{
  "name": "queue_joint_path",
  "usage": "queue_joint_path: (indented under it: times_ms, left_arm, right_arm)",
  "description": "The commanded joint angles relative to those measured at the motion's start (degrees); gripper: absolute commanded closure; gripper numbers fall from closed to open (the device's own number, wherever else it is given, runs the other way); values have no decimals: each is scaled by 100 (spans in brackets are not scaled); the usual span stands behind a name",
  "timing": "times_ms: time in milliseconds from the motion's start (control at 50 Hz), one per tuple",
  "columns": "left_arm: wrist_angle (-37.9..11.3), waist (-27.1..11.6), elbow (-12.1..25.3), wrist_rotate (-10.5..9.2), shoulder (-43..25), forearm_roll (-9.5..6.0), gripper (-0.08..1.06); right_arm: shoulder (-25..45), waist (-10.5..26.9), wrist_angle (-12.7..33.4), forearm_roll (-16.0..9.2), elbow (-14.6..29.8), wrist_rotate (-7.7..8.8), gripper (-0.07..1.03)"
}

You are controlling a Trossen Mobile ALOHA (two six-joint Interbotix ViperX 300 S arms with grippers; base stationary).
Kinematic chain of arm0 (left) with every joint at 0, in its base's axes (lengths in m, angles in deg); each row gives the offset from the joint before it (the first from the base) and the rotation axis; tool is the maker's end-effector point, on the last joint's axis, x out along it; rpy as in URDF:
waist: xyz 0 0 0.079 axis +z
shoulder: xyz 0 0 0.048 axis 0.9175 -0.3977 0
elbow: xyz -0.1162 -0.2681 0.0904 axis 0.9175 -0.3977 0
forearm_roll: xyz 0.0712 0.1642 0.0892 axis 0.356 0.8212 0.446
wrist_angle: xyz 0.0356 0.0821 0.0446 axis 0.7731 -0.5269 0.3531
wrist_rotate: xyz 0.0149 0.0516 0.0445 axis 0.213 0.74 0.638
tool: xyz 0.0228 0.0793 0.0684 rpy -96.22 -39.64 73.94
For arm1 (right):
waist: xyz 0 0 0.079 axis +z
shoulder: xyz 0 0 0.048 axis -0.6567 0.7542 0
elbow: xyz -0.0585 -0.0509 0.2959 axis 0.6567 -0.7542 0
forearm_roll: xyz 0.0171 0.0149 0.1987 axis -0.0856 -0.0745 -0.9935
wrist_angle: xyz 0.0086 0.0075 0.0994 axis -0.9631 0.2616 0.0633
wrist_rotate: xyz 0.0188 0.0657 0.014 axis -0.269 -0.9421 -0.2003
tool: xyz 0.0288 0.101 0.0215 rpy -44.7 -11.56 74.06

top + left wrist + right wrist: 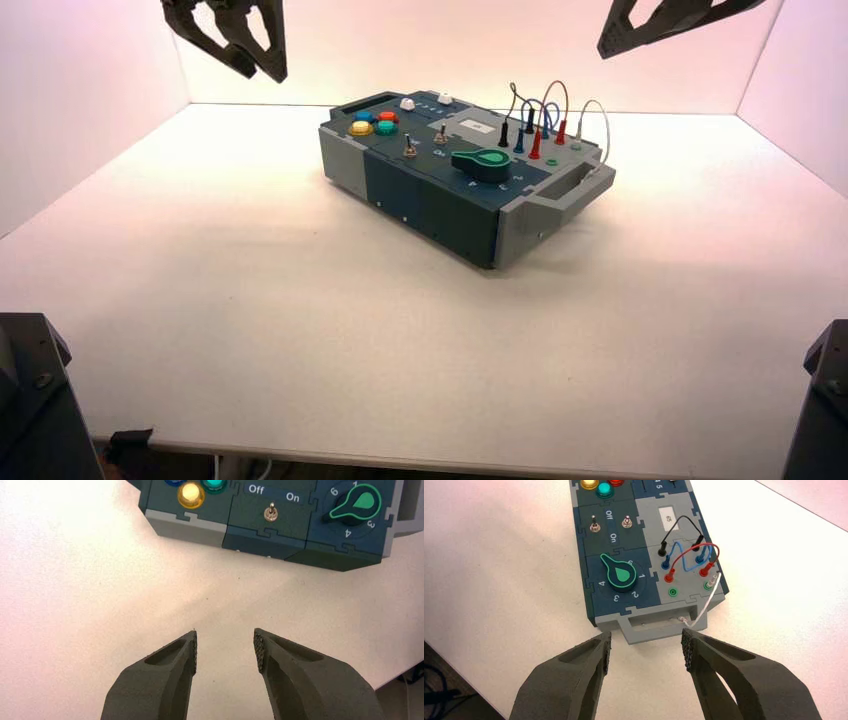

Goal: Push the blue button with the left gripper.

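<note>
The blue button [364, 116] sits in a cluster of round buttons at the box's far left corner, beside yellow [361, 128], red [388, 117] and teal [385, 127] ones. In the left wrist view only a sliver of the blue button [173, 482] shows at the picture's edge, next to the yellow [190, 495] and teal [214, 484] buttons. My left gripper [262, 68] hangs over the front left, well away from the box. It [225, 647] is open over bare table with nothing between its fingers. My right gripper [648, 650] hangs open off the box's handle end.
The box [440, 200] stands turned on the white table [250, 330]. It carries two toggle switches [410, 150], a green teardrop knob [480, 162] and plugged wires [540, 110]. White walls close the back and sides.
</note>
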Motion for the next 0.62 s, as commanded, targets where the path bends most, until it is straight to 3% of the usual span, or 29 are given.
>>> queue_joint_path:
  times_ms: [20,620]
  left_arm:
    - [18,-26,176,-9,53,0,37]
    - [-18,-35,211,-18,-105,0,37]
  right_arm:
    - [-26,-26,-53,9,79,0,23]
    - [-79,-26,-62,9,62,-9,23]
